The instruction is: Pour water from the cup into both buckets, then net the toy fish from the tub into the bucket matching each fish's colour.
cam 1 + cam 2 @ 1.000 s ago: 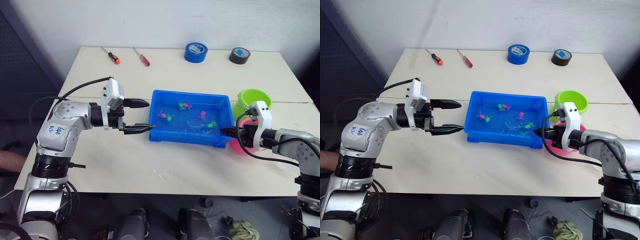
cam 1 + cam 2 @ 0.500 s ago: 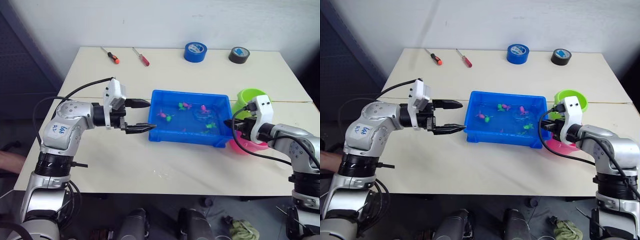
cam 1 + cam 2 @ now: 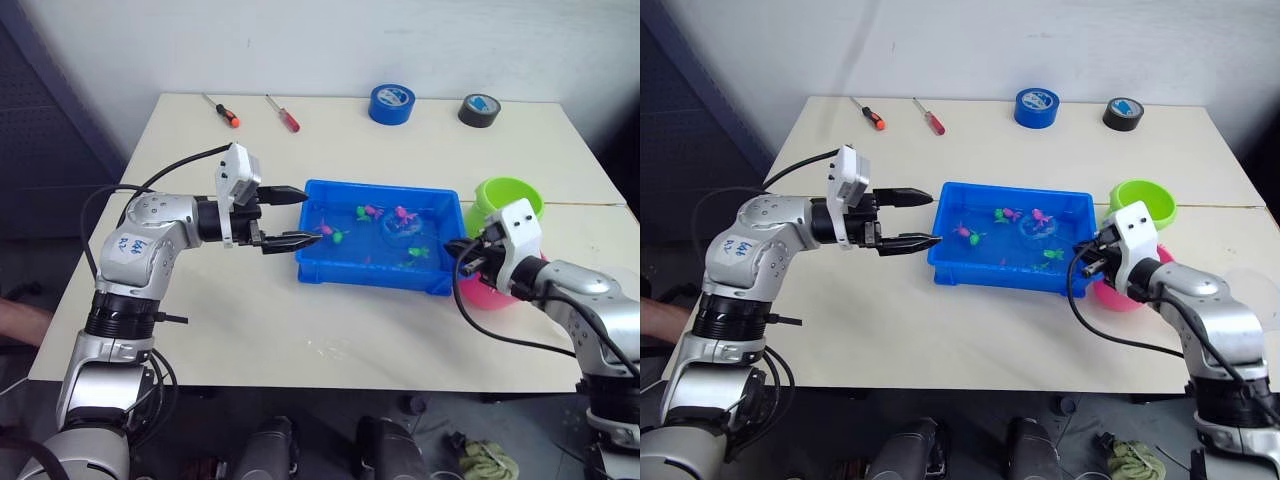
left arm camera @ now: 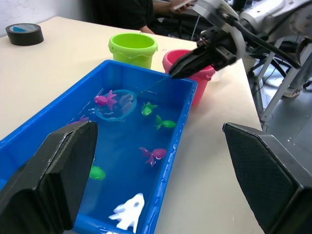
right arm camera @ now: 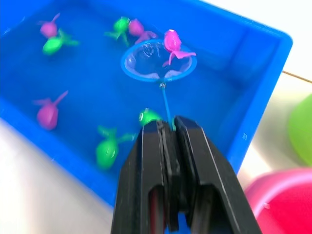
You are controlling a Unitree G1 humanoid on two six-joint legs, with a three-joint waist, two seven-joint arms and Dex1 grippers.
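Note:
The blue tub [image 3: 370,276] holds water and several pink and green toy fish. My right gripper [image 3: 462,250] is shut on the net's thin handle at the tub's right end. The net's hoop [image 5: 158,61] lies in the water, and a pink fish [image 5: 171,41] rests on its far rim. My left gripper [image 3: 312,215] is open with nothing in it, its fingers reaching over the tub's left rim. The green bucket [image 3: 510,192] and pink bucket [image 4: 200,90] stand just right of the tub. A faint clear shape [image 3: 1252,295] at the table's right edge may be the cup.
Two screwdrivers [image 3: 222,110] [image 3: 283,113], a blue tape roll [image 3: 391,103] and a black tape roll [image 3: 479,110] lie along the table's far edge. A person [image 4: 131,9] sits beyond the table in the left wrist view.
My left gripper has moved right, from beside the tub to over its left rim. The net's hoop has slid from the tub's middle to its far side, up against a pink fish.

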